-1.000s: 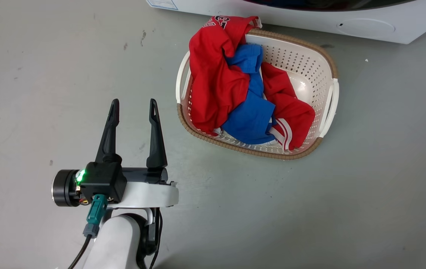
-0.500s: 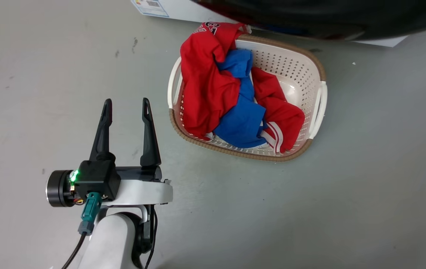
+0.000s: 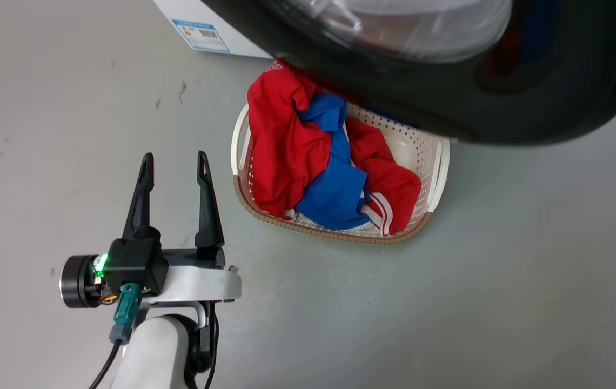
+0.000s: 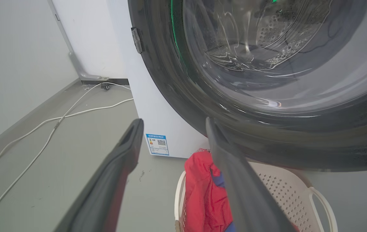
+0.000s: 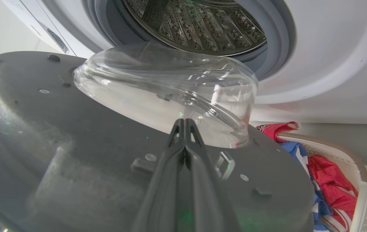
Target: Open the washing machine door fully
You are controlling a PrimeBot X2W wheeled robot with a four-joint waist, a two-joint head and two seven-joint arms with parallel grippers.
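Head view: my left jaws are spread and empty, the fingers (image 3: 206,205) over grey floor (image 3: 502,270) just left of the basket (image 3: 340,236).
Washing machine door (image 3: 502,108): stands out from the washing machine (image 3: 183,11), its black rim overhanging the basket's far end.
Basket contents: a red garment (image 3: 281,151) draped over the far-left rim, with a blue garment (image 3: 335,189) beside it.
Left wrist view: the door's outer face with its hinge (image 4: 137,40) at the left. The blue label (image 4: 157,145) is low on the white front.
Right wrist view: my right jaws are pressed together with nothing between them. The fingers (image 5: 183,167) point at the foot of the glass bowl (image 5: 157,93) on the door's inner face; whether they touch it I cannot tell.
Drum (image 5: 202,25): exposed behind the door, ringed by the grey gasket (image 5: 277,38).
Cable (image 4: 58,119): white, lying on the floor along the wall.
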